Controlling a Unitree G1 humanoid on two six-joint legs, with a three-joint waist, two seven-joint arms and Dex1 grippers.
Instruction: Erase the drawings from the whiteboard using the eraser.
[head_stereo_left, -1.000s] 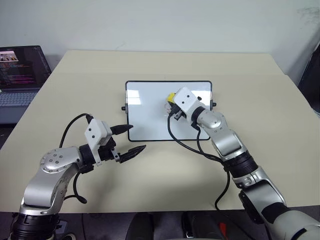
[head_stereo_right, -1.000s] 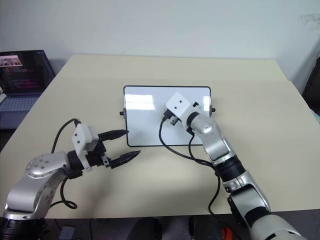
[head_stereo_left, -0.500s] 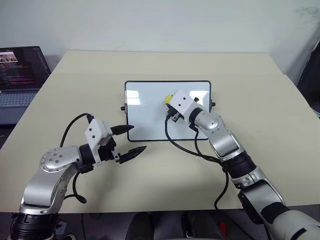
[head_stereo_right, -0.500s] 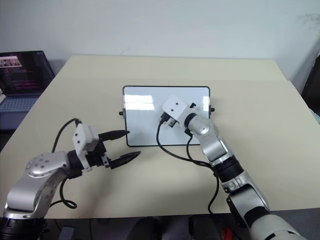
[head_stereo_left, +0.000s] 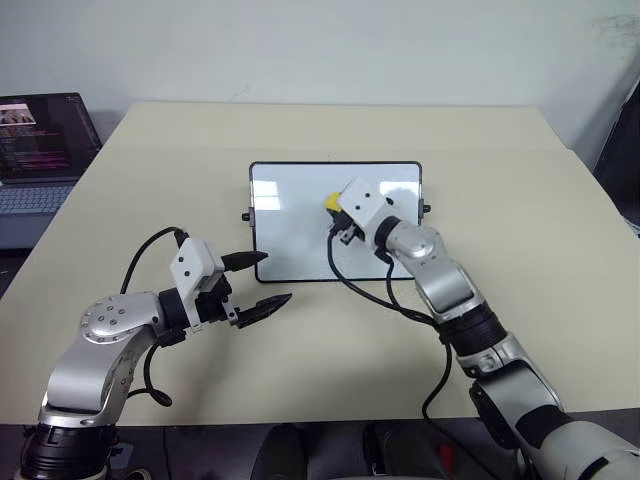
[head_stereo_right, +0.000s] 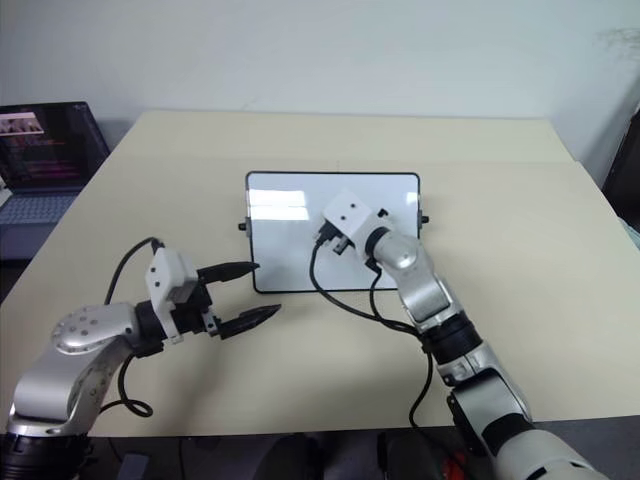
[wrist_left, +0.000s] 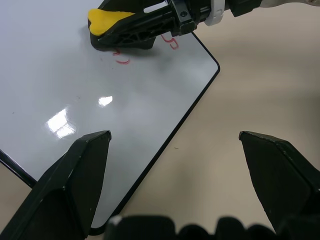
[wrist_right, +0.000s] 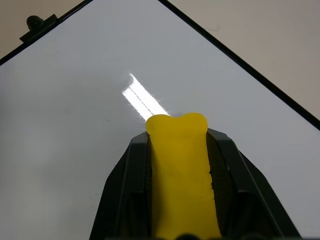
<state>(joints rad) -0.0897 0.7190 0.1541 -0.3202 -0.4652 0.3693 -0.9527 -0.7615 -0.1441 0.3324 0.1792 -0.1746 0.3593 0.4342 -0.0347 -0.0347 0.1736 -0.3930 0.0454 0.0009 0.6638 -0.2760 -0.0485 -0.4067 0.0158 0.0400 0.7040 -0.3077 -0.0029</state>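
Right pincer (head_stereo_left: 334, 205) clamped on eraser (wrist_right: 181, 175), red drawings (wrist_left: 145, 51) illegible, left pincer (head_stereo_left: 272, 277) apart

You've got one whiteboard (head_stereo_left: 300, 220), one yellow eraser (wrist_right: 180, 175), one laptop (head_stereo_left: 40, 150), one table (head_stereo_left: 520, 260) and two grippers: left gripper (head_stereo_left: 268, 278), right gripper (head_stereo_left: 335, 205). Red drawings (wrist_left: 122, 61): two show on the board.

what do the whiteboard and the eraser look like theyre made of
The whiteboard: a smooth, glossy white face, likely coated, since it mirrors the ceiling lights; its thin black frame looks like plastic. The eraser: matte yellow, probably soft foam or plastic, as it seems pinched in between the right gripper fingers.
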